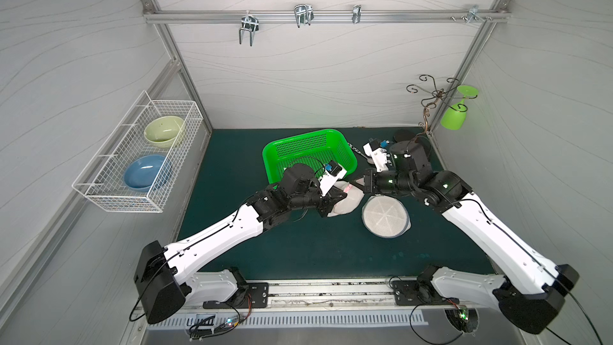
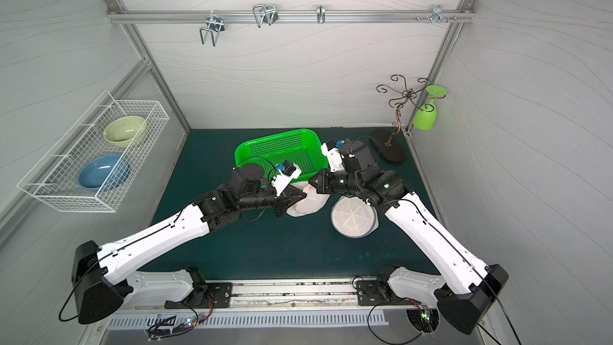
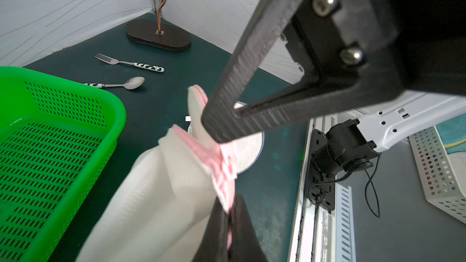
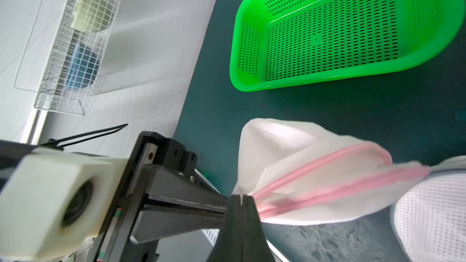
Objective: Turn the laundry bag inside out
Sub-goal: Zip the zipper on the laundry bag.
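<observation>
Where both top views look down on the counter point(image 1: 298, 253), my left gripper point(image 1: 343, 196) and right gripper point(image 1: 357, 181) meet over its middle, each clenched on the laundry bag point(image 1: 346, 204), which hangs between them just on the front-edge side of the green basket point(image 1: 298, 136). A round mesh bag point(image 1: 384, 215) lies flat beside it, toward the right edge. From the left wrist, my left gripper point(image 3: 229, 210) pinches the bag's pink trim point(image 3: 222, 167), and the right gripper point(image 3: 214, 127) bites the same edge a little farther along; a fork point(image 3: 128, 63) and spoon point(image 3: 121, 84) lie near the back edge. From the right wrist, the right gripper point(image 4: 241, 199) is clamped on that trim, with the left gripper point(image 4: 223, 204) just beside it.
</observation>
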Motion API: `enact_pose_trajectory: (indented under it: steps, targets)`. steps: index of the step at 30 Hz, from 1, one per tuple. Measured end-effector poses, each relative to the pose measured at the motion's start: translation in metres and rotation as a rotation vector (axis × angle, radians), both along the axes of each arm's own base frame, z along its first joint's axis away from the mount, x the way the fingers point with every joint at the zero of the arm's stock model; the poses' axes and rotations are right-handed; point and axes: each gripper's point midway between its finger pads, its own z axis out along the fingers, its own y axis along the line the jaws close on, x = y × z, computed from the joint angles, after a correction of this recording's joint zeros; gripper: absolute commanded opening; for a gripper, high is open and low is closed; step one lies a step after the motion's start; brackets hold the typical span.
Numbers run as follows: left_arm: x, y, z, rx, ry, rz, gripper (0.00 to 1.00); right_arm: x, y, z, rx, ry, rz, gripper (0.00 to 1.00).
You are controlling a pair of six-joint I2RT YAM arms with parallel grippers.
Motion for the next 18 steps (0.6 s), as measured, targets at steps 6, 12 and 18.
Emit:
enact_pose_trajectory:
  steps: [6,12,18]
  targets:
    - [-0.004,0.011,0.011,-0.029,-0.042,0.021,0.00,0.023,-0.056,-0.010,-0.033,0.006,-0.184,0.00]
    - [-0.003,0.028,0.026,-0.101,-0.105,0.104,0.00,0.021,-0.084,-0.026,-0.032,0.050,-0.256,0.00]
    - [0.001,0.025,0.013,-0.069,-0.069,0.116,0.43,0.018,-0.074,-0.014,0.012,0.015,-0.216,0.00]
